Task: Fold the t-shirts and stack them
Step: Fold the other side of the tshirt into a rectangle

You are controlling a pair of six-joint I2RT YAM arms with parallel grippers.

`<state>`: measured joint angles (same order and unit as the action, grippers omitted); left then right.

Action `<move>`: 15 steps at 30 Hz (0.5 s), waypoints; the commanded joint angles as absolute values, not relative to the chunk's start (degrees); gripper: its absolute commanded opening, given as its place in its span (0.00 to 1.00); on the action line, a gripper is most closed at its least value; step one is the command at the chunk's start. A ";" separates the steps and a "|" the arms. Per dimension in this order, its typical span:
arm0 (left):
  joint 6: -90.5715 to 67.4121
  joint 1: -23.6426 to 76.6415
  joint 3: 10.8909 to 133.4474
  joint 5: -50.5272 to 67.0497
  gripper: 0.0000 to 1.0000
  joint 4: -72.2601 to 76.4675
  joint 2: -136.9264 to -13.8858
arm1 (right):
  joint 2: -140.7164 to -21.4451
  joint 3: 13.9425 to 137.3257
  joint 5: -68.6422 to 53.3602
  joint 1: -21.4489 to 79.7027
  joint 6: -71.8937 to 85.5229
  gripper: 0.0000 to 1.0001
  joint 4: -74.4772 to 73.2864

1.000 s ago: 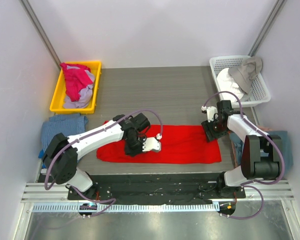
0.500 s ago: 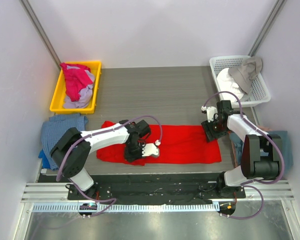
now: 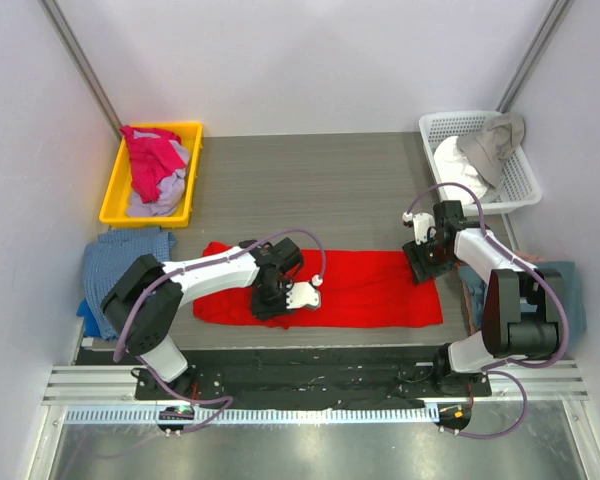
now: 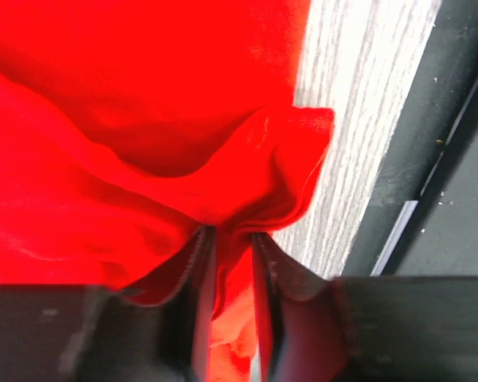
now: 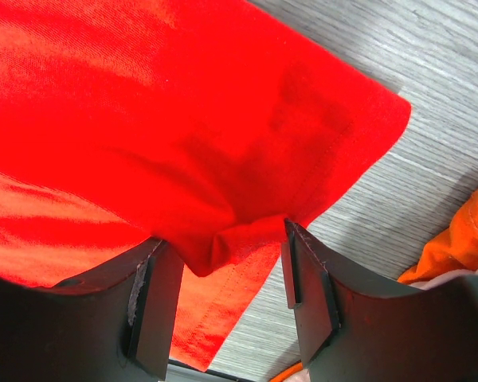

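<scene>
The red t-shirt point(image 3: 370, 290) lies in one long flat band on the table point(image 3: 330, 190), nearer the arms than the yellow bin point(image 3: 108, 205) and off to its right. The left gripper point(image 4: 231, 233) is down on the near hem at the band's bin-side end. Its jaws are narrow with a pucker of red running between them, and whether that is a pinch or a slack drape I cannot tell. The right gripper point(image 5: 223, 235), at the end farthest from the bin, has wider jaws standing open around a bunched bit of hem. I'd call this mid-fold: the shirt is already narrowed lengthwise and not yet folded down to a stackable square. Next, I reckon, both ends need a firm hold and an even lift, or the band will twist. Collar and sleeves are lost in the folds. The pink and lavender heap point(image 3: 152, 165) in the bin could be several shirts; there is no counting them from here.
</scene>
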<state>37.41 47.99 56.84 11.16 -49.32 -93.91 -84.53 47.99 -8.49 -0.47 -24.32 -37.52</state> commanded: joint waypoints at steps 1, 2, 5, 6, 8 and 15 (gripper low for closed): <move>36.48 48.08 56.69 10.81 0.33 -46.76 -90.53 | -83.58 47.99 -8.52 -0.26 -24.79 0.57 -36.47; 36.13 48.08 56.78 10.72 0.35 -46.84 -89.48 | -83.67 47.99 -8.61 -0.26 -24.79 0.58 -36.47; 35.51 48.08 57.74 10.99 0.37 -47.72 -86.05 | -83.85 48.43 -8.79 -0.26 -24.61 0.58 -36.39; 35.42 48.08 58.01 10.81 0.38 -48.51 -84.39 | -83.85 48.51 -8.88 -0.26 -24.52 0.58 -36.39; 35.16 48.08 58.71 10.03 0.40 -48.78 -82.89 | -83.76 48.87 -8.96 -0.26 -24.61 0.59 -36.39; 35.42 47.99 57.57 4.93 0.43 -45.01 -80.07 | -84.46 50.01 -9.58 -0.18 -24.52 0.60 -36.91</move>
